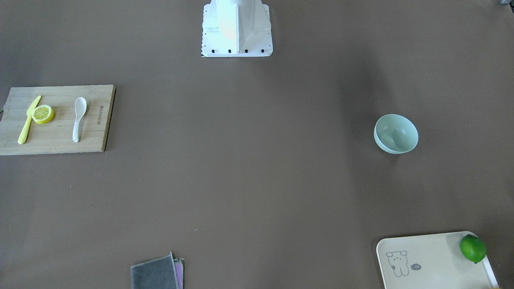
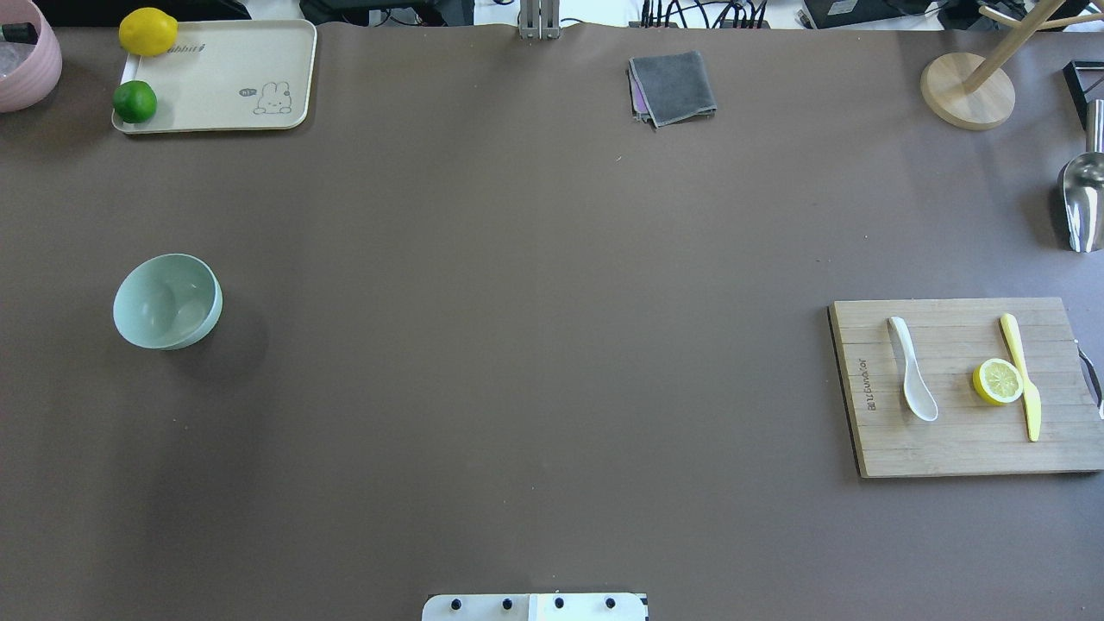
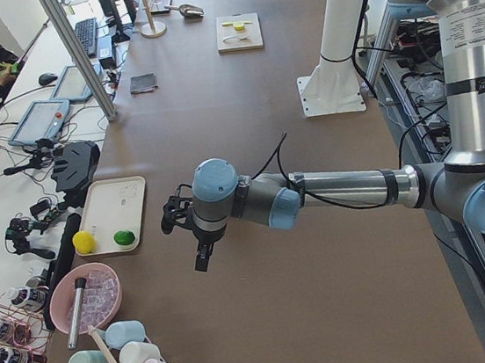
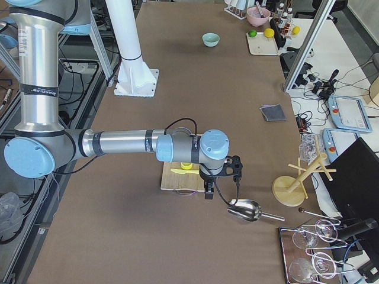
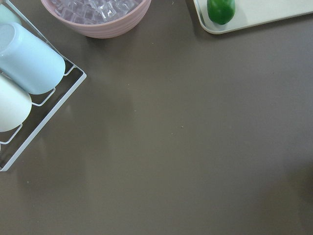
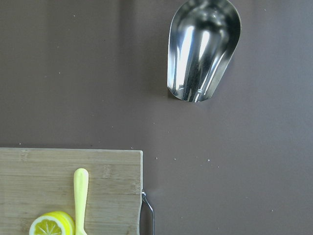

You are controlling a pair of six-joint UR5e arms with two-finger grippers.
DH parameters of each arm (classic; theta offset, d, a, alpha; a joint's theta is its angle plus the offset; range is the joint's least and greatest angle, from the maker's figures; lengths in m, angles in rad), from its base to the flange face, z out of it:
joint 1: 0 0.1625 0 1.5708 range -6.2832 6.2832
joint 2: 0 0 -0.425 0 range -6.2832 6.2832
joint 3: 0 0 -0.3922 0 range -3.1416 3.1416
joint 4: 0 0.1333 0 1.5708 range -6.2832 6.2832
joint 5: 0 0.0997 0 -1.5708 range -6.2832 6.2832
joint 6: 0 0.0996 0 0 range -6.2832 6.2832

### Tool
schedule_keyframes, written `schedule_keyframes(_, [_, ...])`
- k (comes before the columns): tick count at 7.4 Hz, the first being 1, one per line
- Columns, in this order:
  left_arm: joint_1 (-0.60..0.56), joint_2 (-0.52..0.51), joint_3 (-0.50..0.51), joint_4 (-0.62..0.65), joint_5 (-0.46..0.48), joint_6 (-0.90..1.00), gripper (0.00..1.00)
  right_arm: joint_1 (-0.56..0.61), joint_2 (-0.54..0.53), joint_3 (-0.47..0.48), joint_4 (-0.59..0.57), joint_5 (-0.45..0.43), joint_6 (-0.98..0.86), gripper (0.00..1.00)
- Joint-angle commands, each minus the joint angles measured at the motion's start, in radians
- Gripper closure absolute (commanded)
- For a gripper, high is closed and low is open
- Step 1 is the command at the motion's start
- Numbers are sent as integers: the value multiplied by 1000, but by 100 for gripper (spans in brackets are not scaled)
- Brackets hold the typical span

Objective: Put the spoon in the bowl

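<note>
The white spoon [image 2: 912,369] lies on a wooden cutting board [image 2: 949,448] near the right end of the table. On the board, a lemon half [image 2: 998,381] and a yellow knife [image 2: 1021,377] sit on the side of the spoon nearer the table's right end. The mint-green bowl [image 2: 166,301] sits far away near the left end, and it looks empty.

The spoon's long way runs from the robot's edge toward the far edge, tilted a little. Its round scoop end is nearer the robot and its handle points away.

The right gripper [image 4: 208,192] hangs over the right end, between the board's outer edge and a shiny metal scoop [image 6: 203,46]. From there the spoon lies toward the middle of the table, past the knife and lemon. The left gripper [image 3: 203,259] hangs over the left end, so the right arm is much nearer the spoon. I cannot tell how wide either gripper's fingers are apart; neither seems to hold anything.

A word is burned along the board's inner edge, too small to read surely. The tray [image 2: 216,78] in the far left corner has a little animal drawing and letters that look like "abbit".
</note>
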Motion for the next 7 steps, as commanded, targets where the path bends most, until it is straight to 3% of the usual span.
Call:
schedule_keyframes(1, [0,0,-2,0,-3,0,2,1,0,0,0,0,-1,0])
schedule_keyframes(7, [0,-2,-2,-2,-5,-5,2,0,0,2,0,9,5,0])
